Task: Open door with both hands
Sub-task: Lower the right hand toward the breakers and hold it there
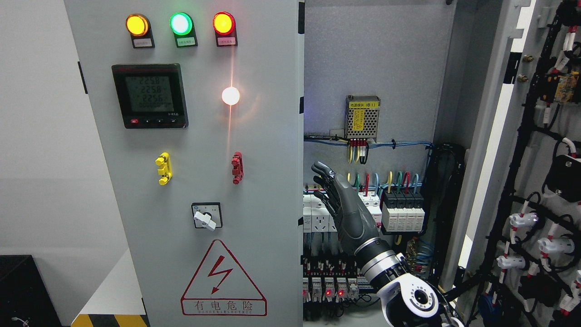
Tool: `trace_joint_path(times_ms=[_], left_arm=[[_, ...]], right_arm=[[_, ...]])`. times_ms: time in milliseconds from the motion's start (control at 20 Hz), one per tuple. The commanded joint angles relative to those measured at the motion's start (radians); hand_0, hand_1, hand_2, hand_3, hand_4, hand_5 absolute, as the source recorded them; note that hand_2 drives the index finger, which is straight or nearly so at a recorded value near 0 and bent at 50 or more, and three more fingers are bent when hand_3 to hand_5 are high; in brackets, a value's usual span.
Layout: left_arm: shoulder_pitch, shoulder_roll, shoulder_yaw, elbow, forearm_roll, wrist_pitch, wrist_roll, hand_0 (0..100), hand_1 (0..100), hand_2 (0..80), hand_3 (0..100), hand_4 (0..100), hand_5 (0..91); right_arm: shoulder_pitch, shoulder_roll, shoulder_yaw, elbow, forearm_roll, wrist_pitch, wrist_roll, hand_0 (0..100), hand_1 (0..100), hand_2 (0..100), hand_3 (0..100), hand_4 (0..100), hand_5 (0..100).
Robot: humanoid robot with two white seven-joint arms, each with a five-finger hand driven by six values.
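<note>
The grey left cabinet door (263, 150) stands closed and carries lamps, a meter and switches. The right door (508, 150) is swung wide open at the picture's right, its wired inner face showing. My right hand (323, 184) comes up from the lower right into the open cabinet. Its dark fingers (329, 200) are stretched out flat and point up and left, close beside the free edge of the left door (301, 190). It holds nothing, and I cannot tell whether it touches that edge. My left arm does not show.
Inside the cabinet are a power supply (362, 117), coloured wires and rows of breakers (401, 211) right behind my hand. A cable bundle (447, 200) hangs by the right door's hinge. A danger triangle (222, 280) marks the left door; a black box (22, 290) sits lower left.
</note>
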Motion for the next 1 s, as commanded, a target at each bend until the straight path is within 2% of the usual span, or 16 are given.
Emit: trace_joint_path(times_ms=[0, 100, 852, 952], left_arm=[[0.025, 0.009, 0.000, -0.026, 0.000, 0.000, -0.006, 0, 0, 0.0, 0, 0, 0.0], [0.025, 0.009, 0.000, -0.026, 0.000, 0.000, -0.004, 0, 0, 0.0, 0, 0, 0.0], [0.028, 0.008, 0.000, -0.026, 0.000, 0.000, -0.004, 0, 0, 0.0, 0, 0, 0.0], [0.029, 0.008, 0.000, -0.024, 0.000, 0.000, -0.006, 0, 0, 0.0, 0, 0, 0.0]], right_arm=[[-0.023, 0.002, 0.018, 0.002, -0.003, 0.002, 0.035, 19, 0, 0, 0, 0, 0], [-0.021, 0.003, 0.016, 0.007, -0.004, 0.002, 0.058, 19, 0, 0, 0, 0, 0], [-0.030, -0.011, -0.001, 0.074, -0.063, 0.002, 0.064, 19, 0, 0, 0, 0, 0], [-0.036, -0.011, 0.001, 0.077, -0.070, 0.002, 0.079, 19, 0, 0, 0, 0, 0]])
